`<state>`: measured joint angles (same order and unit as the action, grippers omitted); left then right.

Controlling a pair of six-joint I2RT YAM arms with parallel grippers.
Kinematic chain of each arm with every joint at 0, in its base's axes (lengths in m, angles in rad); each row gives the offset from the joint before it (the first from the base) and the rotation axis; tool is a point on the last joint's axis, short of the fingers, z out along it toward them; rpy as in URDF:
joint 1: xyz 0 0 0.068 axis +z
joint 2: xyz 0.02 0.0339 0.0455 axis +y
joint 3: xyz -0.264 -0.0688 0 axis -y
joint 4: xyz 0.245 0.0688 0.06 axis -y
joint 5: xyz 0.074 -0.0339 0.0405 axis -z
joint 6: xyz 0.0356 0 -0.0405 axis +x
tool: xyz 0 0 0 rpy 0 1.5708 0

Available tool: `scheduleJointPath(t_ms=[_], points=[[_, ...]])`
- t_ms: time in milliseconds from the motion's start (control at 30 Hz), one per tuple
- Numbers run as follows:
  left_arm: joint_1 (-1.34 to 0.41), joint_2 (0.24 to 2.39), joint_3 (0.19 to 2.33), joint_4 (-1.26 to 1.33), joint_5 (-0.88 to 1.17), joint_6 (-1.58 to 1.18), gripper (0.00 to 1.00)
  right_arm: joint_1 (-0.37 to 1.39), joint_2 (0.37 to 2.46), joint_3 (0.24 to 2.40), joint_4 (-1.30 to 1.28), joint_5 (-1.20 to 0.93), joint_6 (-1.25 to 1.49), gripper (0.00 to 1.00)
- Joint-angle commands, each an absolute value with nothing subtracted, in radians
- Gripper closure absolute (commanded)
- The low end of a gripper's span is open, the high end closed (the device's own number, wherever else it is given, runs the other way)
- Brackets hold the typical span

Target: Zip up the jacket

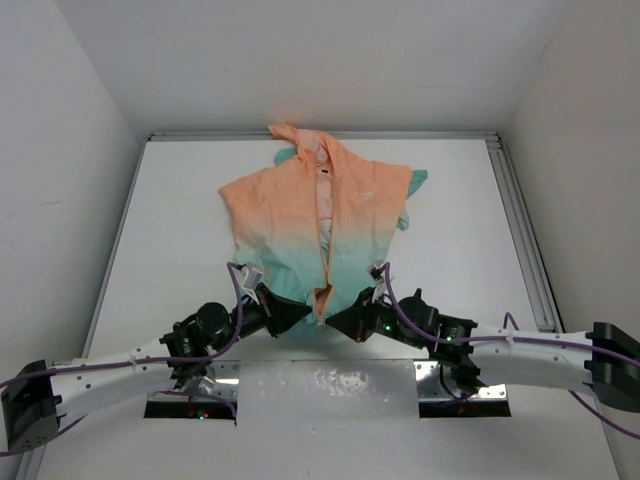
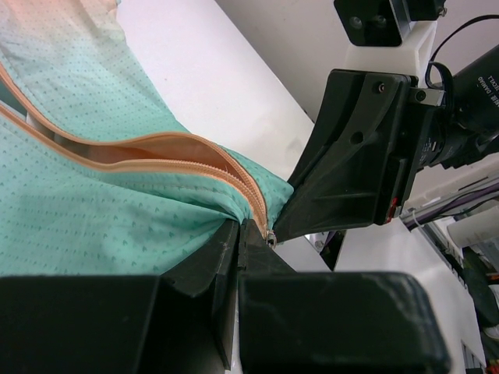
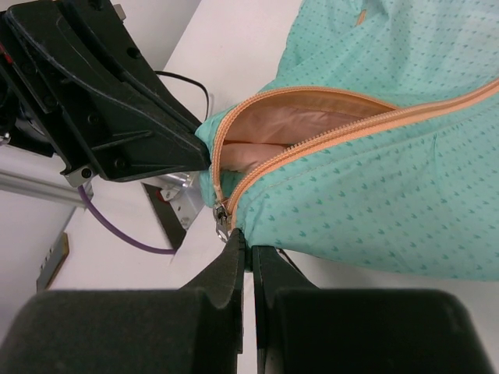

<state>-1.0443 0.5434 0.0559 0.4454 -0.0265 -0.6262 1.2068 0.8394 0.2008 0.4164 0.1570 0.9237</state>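
Observation:
The jacket (image 1: 285,215) lies on the white table, hood at the far end, teal hem held up off it toward the arms. Its orange zipper (image 1: 324,255) is open along the front, and the slider (image 3: 222,216) sits at the very bottom of the hem; it also shows in the left wrist view (image 2: 270,238). My left gripper (image 1: 306,315) is shut on the teal hem (image 2: 156,226) just left of the zipper's bottom. My right gripper (image 1: 336,322) is shut on the hem (image 3: 351,226) just right of the slider. The two grippers' tips nearly touch.
A metal rail (image 1: 522,225) runs along the table's right side, and white walls close in the left, far and right sides. Purple cables (image 1: 236,290) loop over both arms. Metal base plates (image 1: 440,378) lie at the near edge.

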Motion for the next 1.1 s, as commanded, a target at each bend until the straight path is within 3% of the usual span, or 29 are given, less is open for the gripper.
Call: scheduleJointPath(t_ms=[0, 1067], points=[[-1.06, 0.531, 0.012, 0.486, -0.043, -0.623, 1.0, 1.212, 0.833, 0.25, 0.453, 0.173, 0.911, 1.0], [-1.109, 0.518, 0.011, 0.433, -0.113, -0.629, 1.0, 1.212, 0.848, 0.339, 0.344, 0.224, 0.911, 1.0]])
